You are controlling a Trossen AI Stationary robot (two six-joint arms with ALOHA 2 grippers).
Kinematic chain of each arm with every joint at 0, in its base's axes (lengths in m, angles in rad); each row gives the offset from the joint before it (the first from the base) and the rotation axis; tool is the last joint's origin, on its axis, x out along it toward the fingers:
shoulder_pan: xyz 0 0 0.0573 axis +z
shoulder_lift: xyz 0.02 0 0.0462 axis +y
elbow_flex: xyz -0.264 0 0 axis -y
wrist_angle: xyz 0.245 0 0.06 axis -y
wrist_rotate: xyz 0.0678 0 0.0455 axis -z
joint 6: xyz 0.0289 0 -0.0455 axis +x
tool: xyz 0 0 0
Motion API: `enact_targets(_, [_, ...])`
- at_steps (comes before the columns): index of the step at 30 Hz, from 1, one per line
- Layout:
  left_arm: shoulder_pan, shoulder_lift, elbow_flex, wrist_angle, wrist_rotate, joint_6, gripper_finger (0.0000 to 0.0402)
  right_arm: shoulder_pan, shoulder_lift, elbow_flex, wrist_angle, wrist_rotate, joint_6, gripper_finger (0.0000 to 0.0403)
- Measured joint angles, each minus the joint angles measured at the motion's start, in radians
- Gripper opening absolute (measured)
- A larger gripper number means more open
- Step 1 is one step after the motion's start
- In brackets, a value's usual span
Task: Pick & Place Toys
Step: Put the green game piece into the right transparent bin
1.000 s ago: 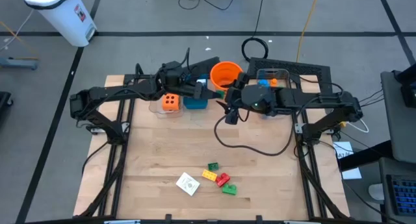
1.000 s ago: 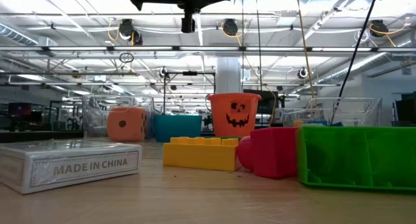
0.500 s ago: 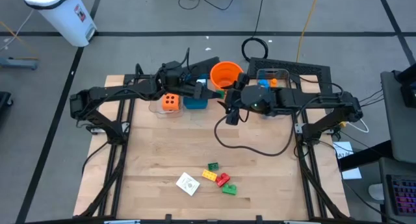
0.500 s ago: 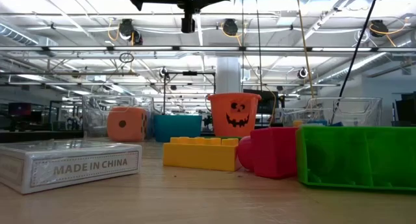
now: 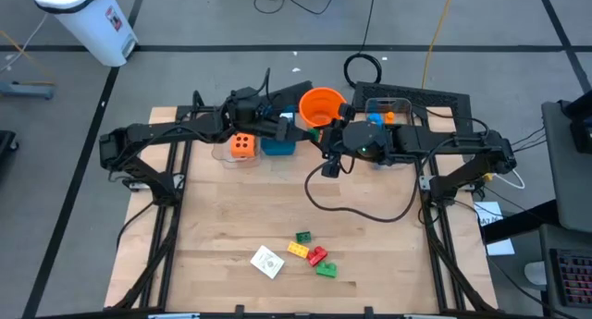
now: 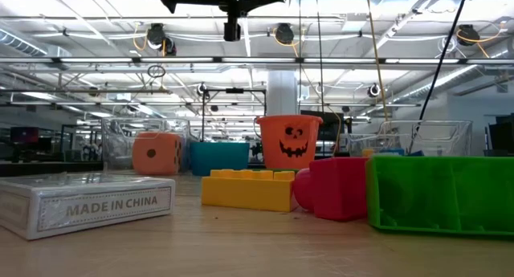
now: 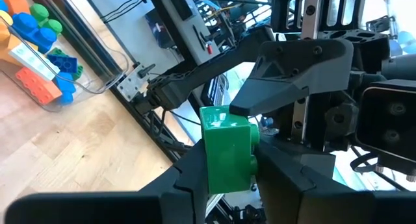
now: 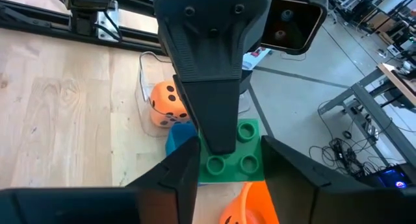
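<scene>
Over the far end of the bench [image 5: 231,208], just beside the orange bucket [image 5: 321,104], the two arms meet nose to nose, and the thing between them is a green brick [image 7: 227,146]. The left gripper [image 7: 229,178] pinches that brick narrowly and holds it up in the air just to the right of the teal box [image 5: 277,145]. What has just changed is on the other side. The right gripper [image 8: 231,165], which stood wide a second ago, has drawn inward, and its two fingers now lie against the brick's sides, so it too has hold of the green brick. Neither arm has shifted across the bench in that time; only the right gripper's width is different. To me this looks like a hand-over in mid-air, caught at the point where both sides grip the same toy. It seems the right gripper must let go next, though the brick is not released yet. If both pull at once, the brick could twist or pop free over the bucket. Well apart from all this, at the near end of the bench, a small cluster of bricks [image 5: 313,254] and a white card box [image 5: 267,262] lie untouched, so much of the job remains.
</scene>
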Motion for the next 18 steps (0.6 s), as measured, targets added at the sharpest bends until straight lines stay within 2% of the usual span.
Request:
enact_targets(8, [0.000, 0.000, 0.000, 0.004, 0.000, -0.006, 0.0131, 0.000, 0.000, 0.000, 0.001, 0.001, 0.002, 0.0144])
enact_targets(18, [-0.001, 0.001, 0.000, 0.015, -0.001, -0.014, 0.0116, 0.000, 0.000, 0.000, 0.001, 0.003, 0.001, 0.0141])
